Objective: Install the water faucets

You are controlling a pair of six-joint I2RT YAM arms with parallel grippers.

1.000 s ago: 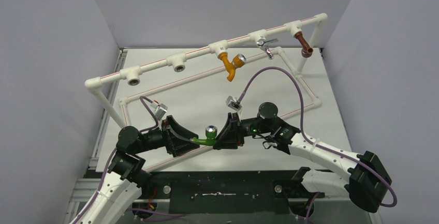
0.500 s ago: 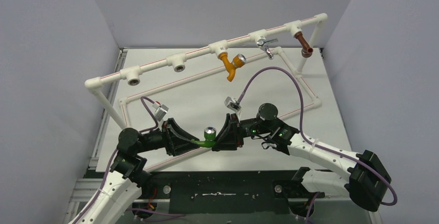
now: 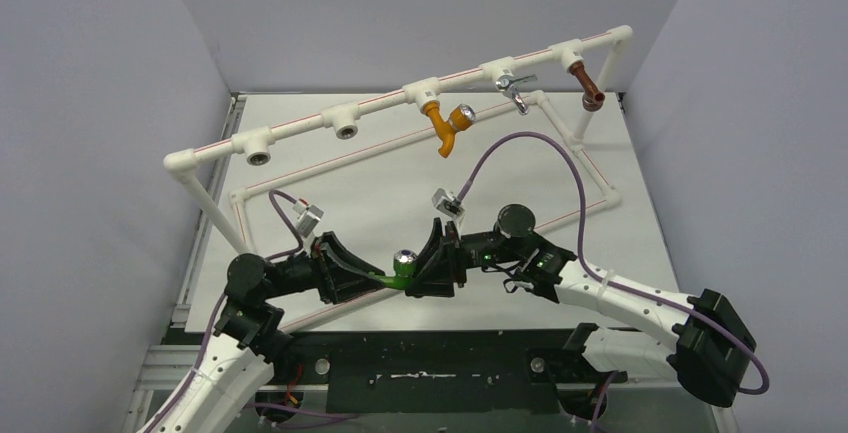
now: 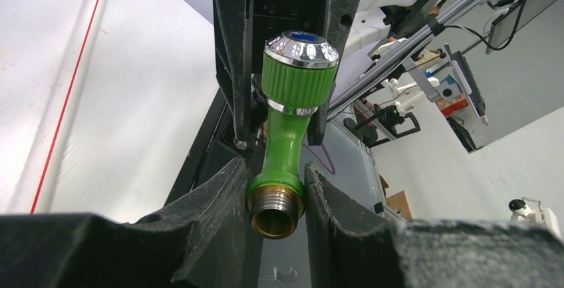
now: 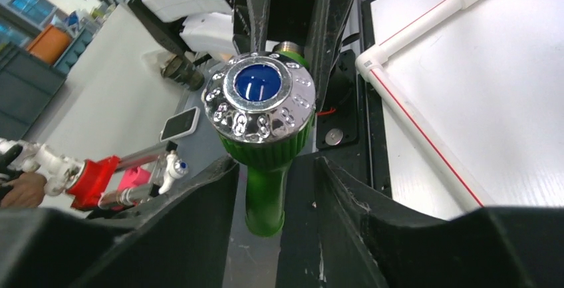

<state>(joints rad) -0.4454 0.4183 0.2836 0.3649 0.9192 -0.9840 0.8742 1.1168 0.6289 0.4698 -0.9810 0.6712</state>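
The green water faucet (image 3: 400, 271) hangs well above the table near its front edge, between my two grippers. My left gripper (image 3: 385, 279) is shut on its brass threaded end (image 4: 276, 208), with both pads pressing the green collar. The faucet's silver knob (image 4: 300, 47) points up and away from that wrist. My right gripper (image 3: 413, 277) faces it from the other side. In the right wrist view its fingers (image 5: 219, 188) stand a little apart around the green spout (image 5: 265, 198), and a gap shows on the right side. The silver knob with its blue cap (image 5: 258, 98) sits above my right gripper (image 5: 277, 163).
A white pipe frame (image 3: 300, 125) spans the back. It has two empty sockets (image 3: 258, 157) (image 3: 346, 131), an orange tap (image 3: 443, 127), a chrome tap (image 3: 514, 86) and a brown tap (image 3: 589, 88). A lower white pipe with a red stripe (image 3: 300, 175) rings the table.
My left gripper has closed onto the faucet's threaded end. My right gripper, shut on the spout before, has loosened. Both grippers and the faucet drifted slightly left and nearer.
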